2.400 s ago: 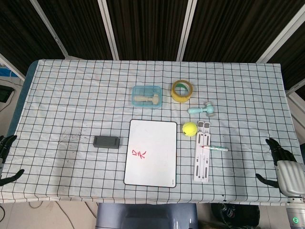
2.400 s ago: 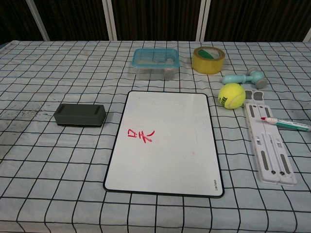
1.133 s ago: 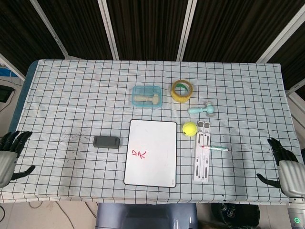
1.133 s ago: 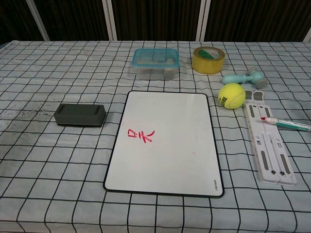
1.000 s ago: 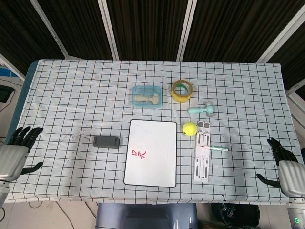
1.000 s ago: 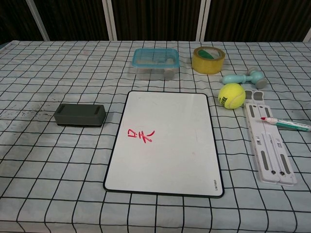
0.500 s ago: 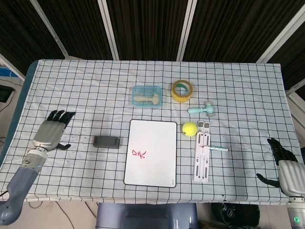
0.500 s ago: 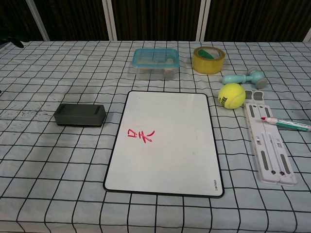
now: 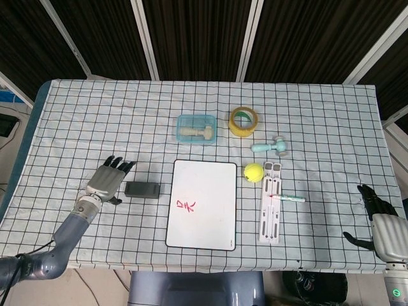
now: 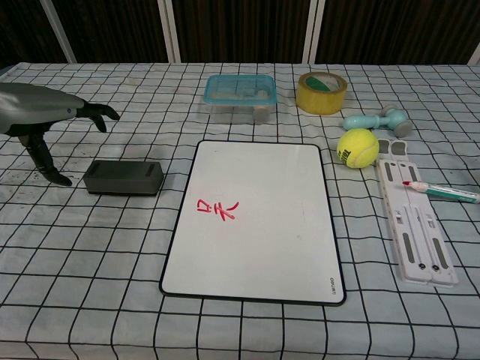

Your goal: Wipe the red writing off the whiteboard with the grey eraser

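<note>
The grey eraser (image 9: 141,189) lies flat on the checked tablecloth (image 9: 95,121), just left of the whiteboard (image 9: 203,204) and apart from it. In the chest view the eraser (image 10: 124,177) sits just right of the left hand (image 10: 45,124), whose thumb points down to the cloth close beside the eraser's left end; whether it touches the eraser cannot be told. The left hand (image 9: 107,180) holds nothing, its fingers spread apart and reaching forward above the cloth. The right hand (image 9: 381,224) hangs at the near right edge of the table, fingers apart and empty, well away from the eraser.

On the whiteboard (image 10: 255,217) the red writing (image 10: 216,209) sits in the left half, about midway between the near and far ends. Right of the board lies a white folding stand (image 10: 415,223) with a marker pen (image 10: 441,192) across it. Beyond that are a tennis ball (image 10: 357,147) and a small teal massager (image 10: 376,121). Farthest back stand a clear blue-rimmed container (image 10: 240,96) and a roll of yellow tape (image 10: 321,92).
</note>
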`<state>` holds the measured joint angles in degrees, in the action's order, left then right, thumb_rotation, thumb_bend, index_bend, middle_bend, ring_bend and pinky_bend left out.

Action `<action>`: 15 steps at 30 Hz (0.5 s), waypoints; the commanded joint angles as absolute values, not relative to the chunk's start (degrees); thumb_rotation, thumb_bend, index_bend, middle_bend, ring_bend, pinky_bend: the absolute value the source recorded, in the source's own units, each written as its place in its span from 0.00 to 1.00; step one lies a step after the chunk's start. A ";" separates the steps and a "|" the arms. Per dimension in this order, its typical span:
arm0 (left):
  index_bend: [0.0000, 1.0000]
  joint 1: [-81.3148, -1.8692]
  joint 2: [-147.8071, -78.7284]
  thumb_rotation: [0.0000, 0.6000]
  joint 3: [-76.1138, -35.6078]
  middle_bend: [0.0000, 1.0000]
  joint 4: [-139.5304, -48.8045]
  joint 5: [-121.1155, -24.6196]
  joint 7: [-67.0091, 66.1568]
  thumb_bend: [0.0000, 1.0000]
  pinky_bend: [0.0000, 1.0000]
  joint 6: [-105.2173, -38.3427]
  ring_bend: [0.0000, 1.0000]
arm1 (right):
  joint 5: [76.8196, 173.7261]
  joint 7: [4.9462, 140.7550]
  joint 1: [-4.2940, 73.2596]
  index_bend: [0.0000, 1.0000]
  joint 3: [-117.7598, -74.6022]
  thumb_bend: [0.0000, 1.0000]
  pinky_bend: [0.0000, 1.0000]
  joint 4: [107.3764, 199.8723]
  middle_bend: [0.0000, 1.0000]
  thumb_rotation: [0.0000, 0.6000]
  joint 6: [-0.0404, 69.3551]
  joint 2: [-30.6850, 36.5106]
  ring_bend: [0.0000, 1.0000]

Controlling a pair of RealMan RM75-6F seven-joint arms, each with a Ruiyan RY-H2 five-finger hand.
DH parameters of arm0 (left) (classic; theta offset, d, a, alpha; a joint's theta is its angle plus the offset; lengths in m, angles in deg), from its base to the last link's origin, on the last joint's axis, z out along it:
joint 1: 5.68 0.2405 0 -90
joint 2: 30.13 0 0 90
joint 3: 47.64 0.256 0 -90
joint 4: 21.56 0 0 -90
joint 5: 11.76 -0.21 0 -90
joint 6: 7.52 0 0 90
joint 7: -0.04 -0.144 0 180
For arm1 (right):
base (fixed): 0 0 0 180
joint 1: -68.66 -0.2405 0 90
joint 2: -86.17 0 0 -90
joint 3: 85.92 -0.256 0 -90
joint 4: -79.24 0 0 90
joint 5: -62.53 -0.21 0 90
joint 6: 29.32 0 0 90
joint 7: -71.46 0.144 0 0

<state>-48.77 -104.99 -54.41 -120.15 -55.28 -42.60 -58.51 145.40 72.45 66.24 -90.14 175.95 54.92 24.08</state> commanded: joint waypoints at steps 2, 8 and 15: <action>0.02 -50.12 -106.54 1.00 -53.58 0.18 -119.31 -54.89 -43.54 0.10 0.02 -58.95 0.00 | 145.36 72.47 66.18 0.06 -90.18 0.08 0.21 175.98 0.10 1.00 54.83 24.15 0.20; 0.07 -51.49 -108.73 1.00 -52.35 0.21 -117.92 -55.14 -43.84 0.12 0.02 -59.45 0.00 | 145.22 72.36 66.16 0.06 -90.23 0.08 0.21 176.14 0.10 1.00 54.78 24.27 0.20; 0.16 -52.22 -109.73 1.00 -51.55 0.26 -117.76 -56.53 -43.58 0.17 0.02 -60.32 0.00 | 145.14 72.54 66.14 0.06 -90.23 0.08 0.21 176.11 0.10 1.00 54.66 24.36 0.20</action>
<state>-52.13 -109.59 -51.64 -117.76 -56.36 -43.67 -60.16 145.15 72.51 66.15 -90.23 176.13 54.69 24.34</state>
